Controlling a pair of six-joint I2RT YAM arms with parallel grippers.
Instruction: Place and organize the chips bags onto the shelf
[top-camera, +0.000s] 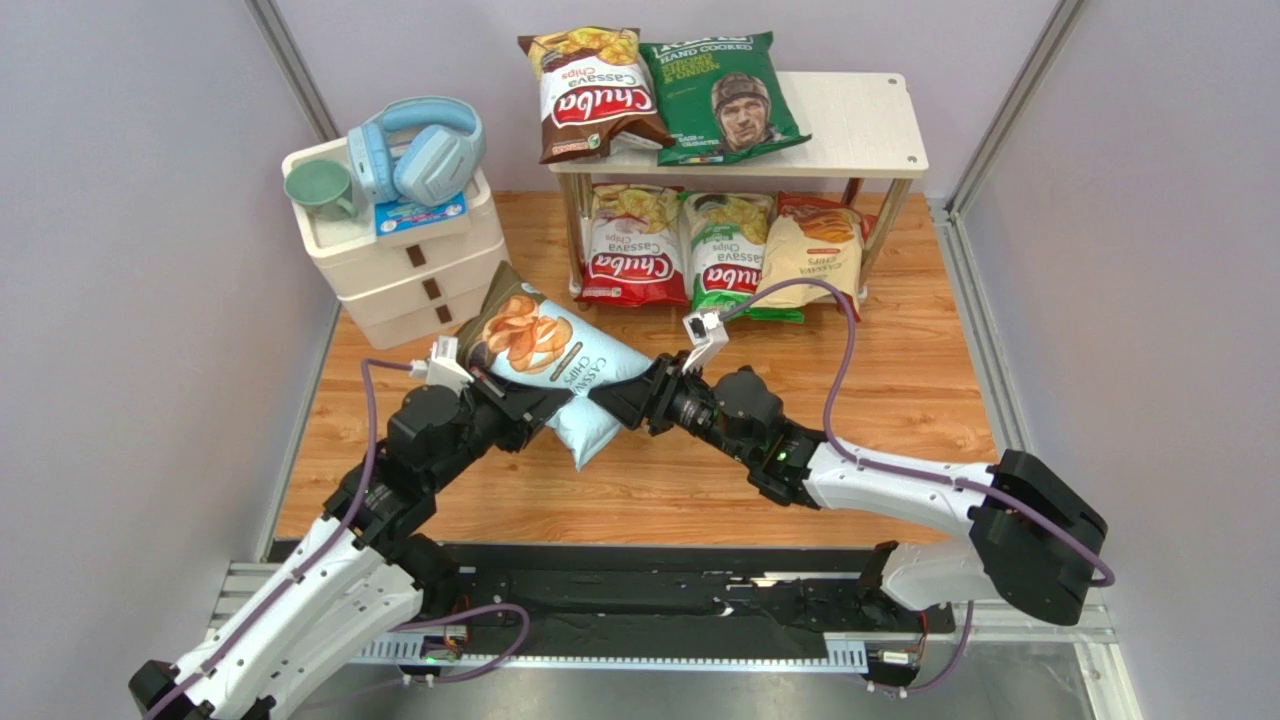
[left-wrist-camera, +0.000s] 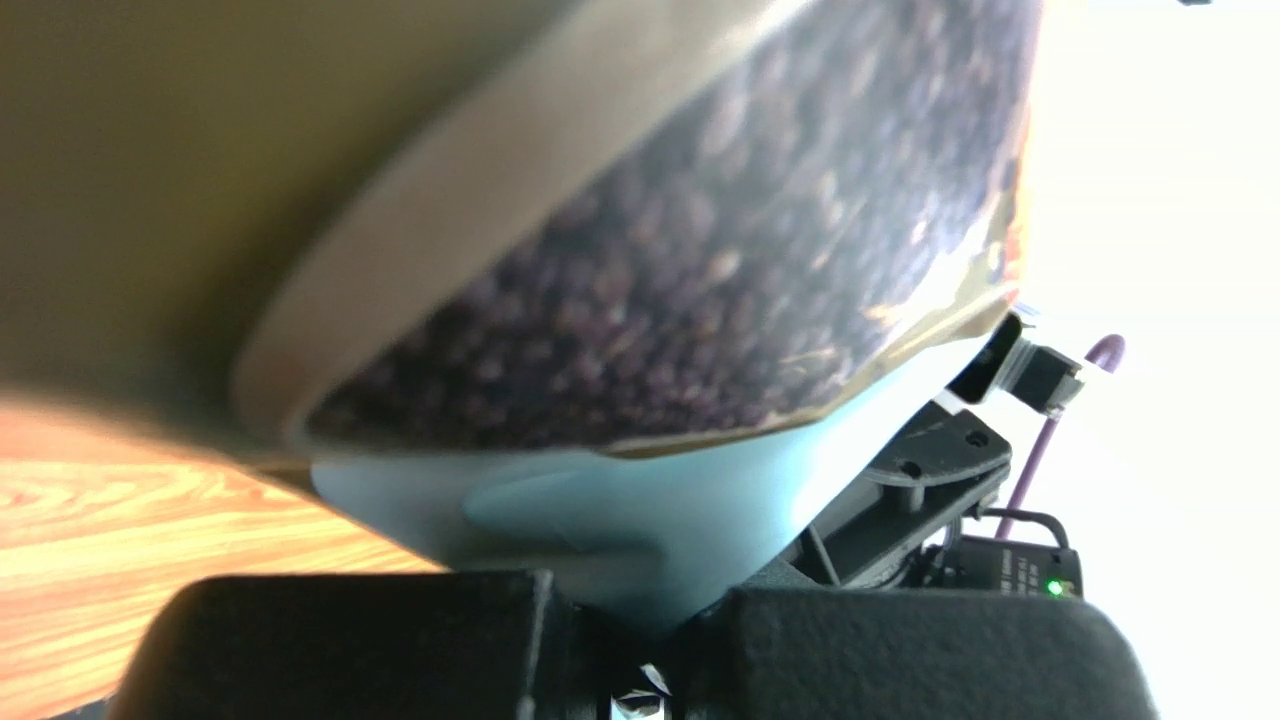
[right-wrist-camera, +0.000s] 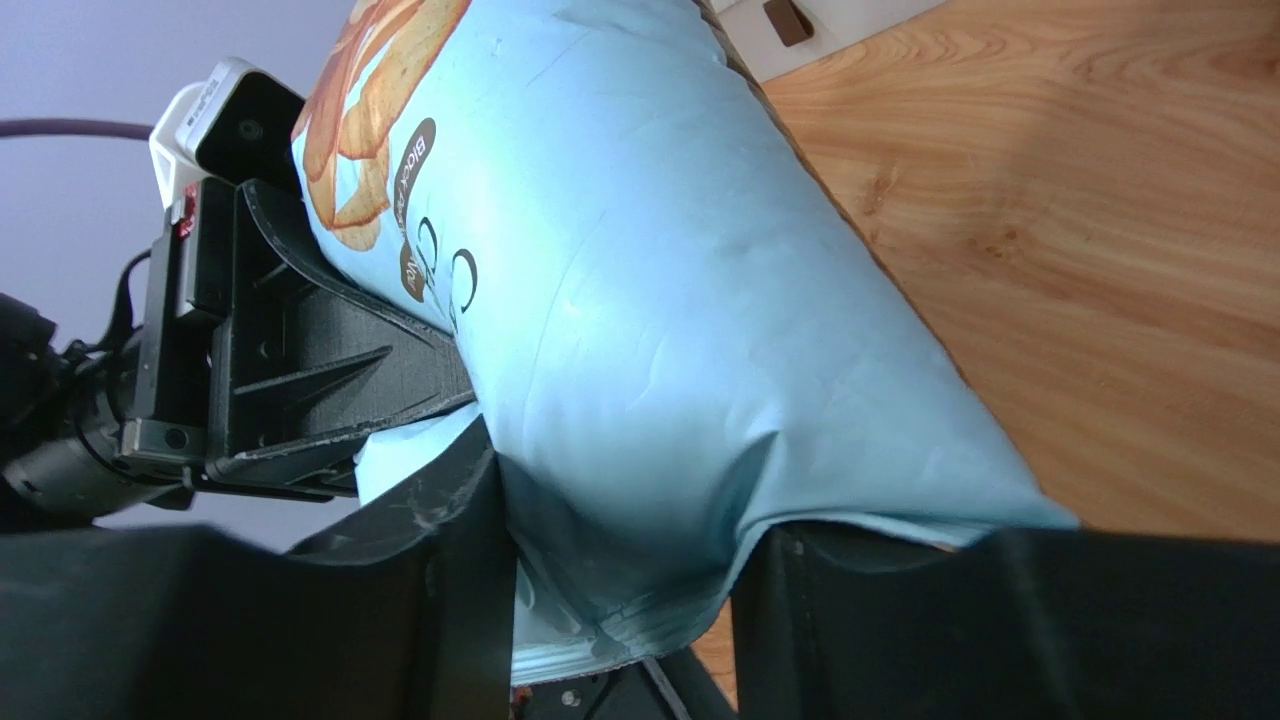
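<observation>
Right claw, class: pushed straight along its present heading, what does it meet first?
Likely the left claw, gripping the opposite side of the glossy light blue chips bag that the right claw itself holds; depth is uncertain.

left arm (top-camera: 323, 585) and right arm (top-camera: 902, 488): white links, black joints, purple cable (top-camera: 843, 338) each, green LED (left-wrist-camera: 1064, 587) on right
</observation>
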